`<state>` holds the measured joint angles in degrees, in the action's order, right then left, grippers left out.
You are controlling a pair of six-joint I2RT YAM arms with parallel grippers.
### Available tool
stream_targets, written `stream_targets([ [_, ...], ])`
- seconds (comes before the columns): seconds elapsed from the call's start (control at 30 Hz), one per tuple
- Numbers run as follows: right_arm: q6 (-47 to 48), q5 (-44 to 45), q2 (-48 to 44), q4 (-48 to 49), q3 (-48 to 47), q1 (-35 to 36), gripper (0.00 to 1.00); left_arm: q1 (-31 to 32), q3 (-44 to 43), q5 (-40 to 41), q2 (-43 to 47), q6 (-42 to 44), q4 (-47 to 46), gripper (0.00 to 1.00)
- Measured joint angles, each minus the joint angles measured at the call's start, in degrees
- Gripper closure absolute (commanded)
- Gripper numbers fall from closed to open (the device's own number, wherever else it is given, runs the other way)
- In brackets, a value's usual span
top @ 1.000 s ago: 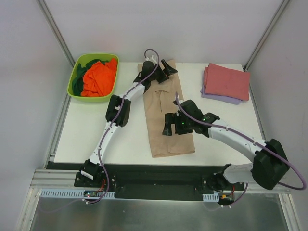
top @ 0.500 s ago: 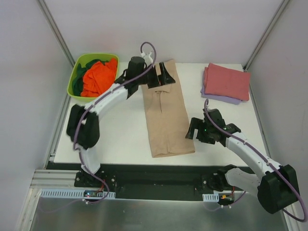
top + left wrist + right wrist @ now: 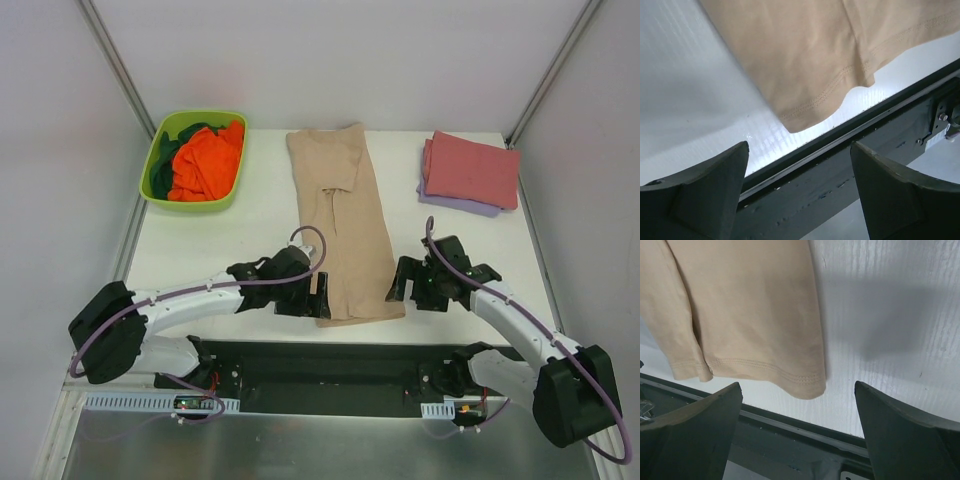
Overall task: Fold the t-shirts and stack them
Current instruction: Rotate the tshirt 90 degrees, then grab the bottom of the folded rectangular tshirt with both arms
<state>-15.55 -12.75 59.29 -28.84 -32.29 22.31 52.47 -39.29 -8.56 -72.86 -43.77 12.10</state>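
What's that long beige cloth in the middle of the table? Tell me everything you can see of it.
It is a tan t-shirt of soft knit cloth, folded lengthwise into a long narrow strip, with a tucked flap showing on its upper half. It lies flat on the white table, running from the far edge to the near edge, its double-stitched hem nearest the robot. The left gripper and right gripper flank the hem corners with jaws open; neither holds it.
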Motion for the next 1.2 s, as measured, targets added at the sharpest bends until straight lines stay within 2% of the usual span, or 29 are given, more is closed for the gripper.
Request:
stream_targets([
  [0.07, 0.26, -0.07, 0.0, -0.04, 0.46, -0.11, 0.04, 0.79, 0.15, 0.61, -0.96, -1.75, 0.55, 0.34],
  [0.2, 0.85, 0.07, 0.0, 0.07, 1.05, -0.48, 0.04, 0.83, -0.48, 1.68, -5.11, -3.72, -0.07, 0.43],
  [0.33, 1.27, -0.07, 0.72, 0.52, 1.18, -0.72, 0.03, 1.55, -2.05, 1.6, -10.1, -4.76, -0.22, 0.61],
  [0.53, 1.27, -1.31, 3.21, 2.1, 1.31, -0.92, 0.01, 2.1, -2.84, 1.68, -11.89, -5.77, 1.31, 0.7],
  [0.73, 1.2, -2.67, 4.46, 3.76, 2.56, -1.14, 0.12, 3.15, -3.1, 2.54, -13.09, -7.98, 2.58, 0.82],
  [0.8, 1.2, -2.97, 4.59, 4.22, 2.75, -1.18, 0.15, 3.48, -4.39, 2.78, -14.4, -8.55, 2.82, 0.9],
  [0.83, 1.2, -3.04, 4.59, 4.35, 2.82, -1.2, 0.18, 3.63, -4.83, 2.8, -14.95, -8.68, 2.8, 1.0],
  [1.0, 1.2, -2.93, 4.48, 5.05, 3.45, -1.25, 0.29, 3.85, -5.86, 2.86, -16.17, -9.64, 2.78, 1.0],
  [1.2, 0.66, -1.86, 4.09, 5.44, 4.55, -1.4, 0.55, 3.85, -5.79, 2.89, -16.06, -9.9, 2.8, 1.0],
])
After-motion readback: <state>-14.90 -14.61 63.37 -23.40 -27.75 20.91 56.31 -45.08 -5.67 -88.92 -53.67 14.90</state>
